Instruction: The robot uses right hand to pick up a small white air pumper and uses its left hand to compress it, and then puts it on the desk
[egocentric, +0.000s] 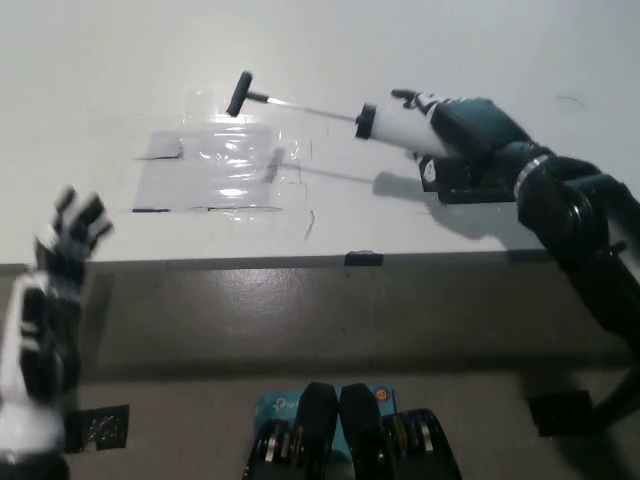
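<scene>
White counter (120, 60): right hand (462, 138) grips pump (395, 125) aloft; left hand (50, 290) open, fingers spread. Risk: extended rod bends under off-axis push.

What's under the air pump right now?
The air pump is lifted in the right hand; beneath it lie bare desk, its shadow and the taped plastic sheet. The hand hides the pump's rear end.

air pumper (345, 115) above desk (90, 90), right of plastic sheet (215, 170)
</scene>
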